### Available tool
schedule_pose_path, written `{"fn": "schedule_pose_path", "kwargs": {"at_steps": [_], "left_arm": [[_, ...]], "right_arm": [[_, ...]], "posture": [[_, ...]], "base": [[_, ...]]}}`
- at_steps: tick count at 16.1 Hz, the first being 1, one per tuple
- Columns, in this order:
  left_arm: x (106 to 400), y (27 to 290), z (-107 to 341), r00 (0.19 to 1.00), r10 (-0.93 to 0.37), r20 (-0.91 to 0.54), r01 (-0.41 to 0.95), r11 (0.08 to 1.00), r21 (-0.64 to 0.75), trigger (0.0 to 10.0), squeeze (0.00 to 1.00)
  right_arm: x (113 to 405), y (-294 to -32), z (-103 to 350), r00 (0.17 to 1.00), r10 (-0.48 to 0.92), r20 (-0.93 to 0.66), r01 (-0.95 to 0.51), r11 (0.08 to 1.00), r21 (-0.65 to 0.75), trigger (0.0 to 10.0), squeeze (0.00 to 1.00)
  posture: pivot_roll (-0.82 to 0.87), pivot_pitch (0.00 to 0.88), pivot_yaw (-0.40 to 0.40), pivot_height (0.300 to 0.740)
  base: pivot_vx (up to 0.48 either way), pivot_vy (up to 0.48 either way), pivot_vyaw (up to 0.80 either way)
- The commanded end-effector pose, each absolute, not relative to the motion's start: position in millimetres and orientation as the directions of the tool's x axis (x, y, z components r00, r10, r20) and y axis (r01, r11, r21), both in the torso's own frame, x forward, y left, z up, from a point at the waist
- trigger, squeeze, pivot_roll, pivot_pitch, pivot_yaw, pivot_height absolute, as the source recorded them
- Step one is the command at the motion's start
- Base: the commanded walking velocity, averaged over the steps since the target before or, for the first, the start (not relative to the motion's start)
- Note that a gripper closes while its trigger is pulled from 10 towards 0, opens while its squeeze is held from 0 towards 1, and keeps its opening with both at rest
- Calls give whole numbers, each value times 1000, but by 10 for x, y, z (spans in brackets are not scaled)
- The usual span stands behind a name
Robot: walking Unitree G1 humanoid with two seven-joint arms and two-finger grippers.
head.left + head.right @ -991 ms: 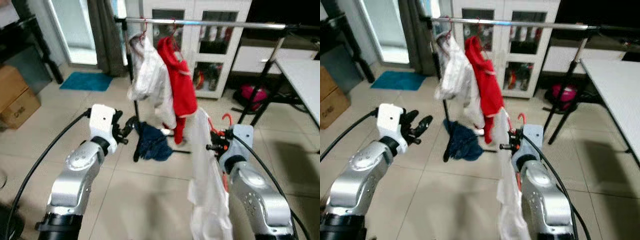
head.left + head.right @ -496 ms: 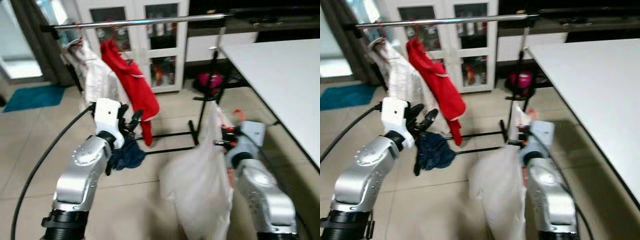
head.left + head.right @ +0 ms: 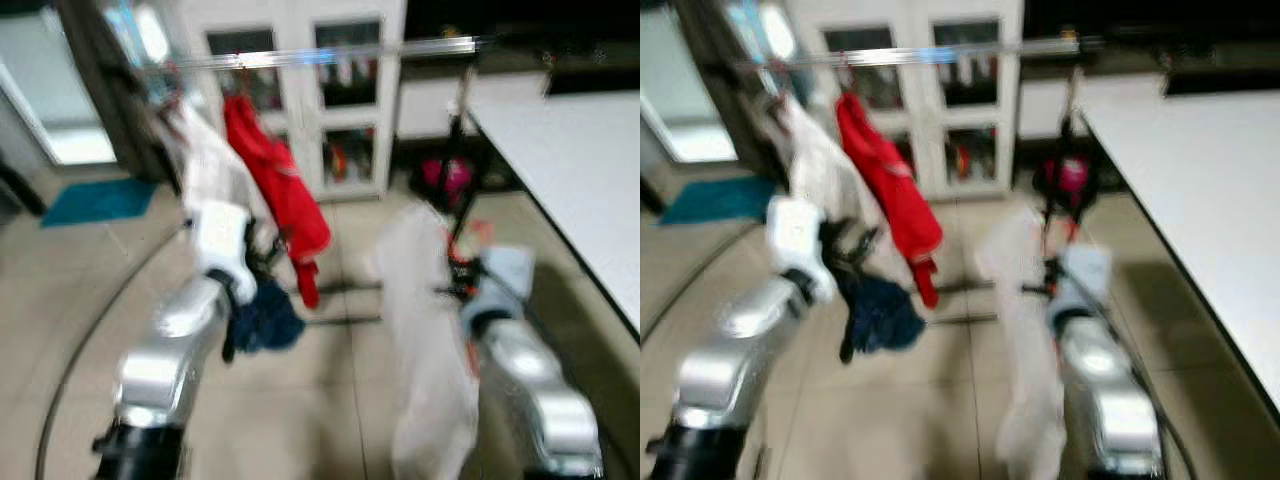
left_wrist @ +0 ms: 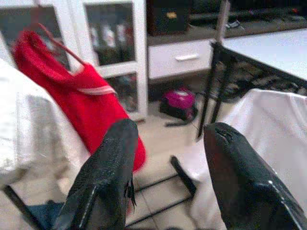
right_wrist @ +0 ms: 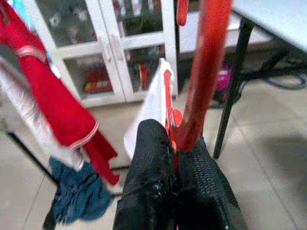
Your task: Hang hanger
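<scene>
Right gripper (image 5: 175, 158) pinched tight on the red hanger (image 5: 201, 81), white garment (image 3: 425, 330) draped from it, held up short of the clothes rail (image 3: 330, 55). Left gripper (image 4: 168, 158) spread wide, holding nothing, raised near the red garment (image 3: 275, 190) and pale shirt (image 3: 205, 170) on the rail. Dark blue cloth (image 3: 262, 320) low by the rack's foot. White table (image 3: 570, 170) at right. Head views blurred.
</scene>
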State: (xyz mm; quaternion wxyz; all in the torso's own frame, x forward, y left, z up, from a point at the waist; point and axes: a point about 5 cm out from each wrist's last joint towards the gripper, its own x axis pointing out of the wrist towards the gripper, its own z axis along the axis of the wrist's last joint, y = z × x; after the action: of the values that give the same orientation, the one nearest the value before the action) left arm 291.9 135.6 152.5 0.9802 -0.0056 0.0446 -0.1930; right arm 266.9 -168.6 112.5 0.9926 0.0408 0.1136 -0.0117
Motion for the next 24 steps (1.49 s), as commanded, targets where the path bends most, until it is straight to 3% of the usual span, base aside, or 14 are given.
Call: {"fn": "schedule_pose_path", "kwargs": {"at_steps": [1,7,24], "left_arm": [[2922,1500,1552,939,-331,-90,333,943,-2,10000,0],[2922,1487,1554,936,-340,-91,342,940,4,10000,0],[2889,1465,1527,933,-349,-93,351,936,6,10000,0]], "right_arm": [[2699,-1555,1231,984,33,-175,-15,994,106,10000,0],[2698,-1571,1218,982,34,-184,-8,990,138,10000,0],[2699,-1530,1235,981,92,-169,-76,992,98,10000,0]], "posture": [[-148,0,63,740],[-149,0,65,740],[-150,0,47,740]], "base": [[330,0,0],[334,0,-582],[336,0,0]]}}
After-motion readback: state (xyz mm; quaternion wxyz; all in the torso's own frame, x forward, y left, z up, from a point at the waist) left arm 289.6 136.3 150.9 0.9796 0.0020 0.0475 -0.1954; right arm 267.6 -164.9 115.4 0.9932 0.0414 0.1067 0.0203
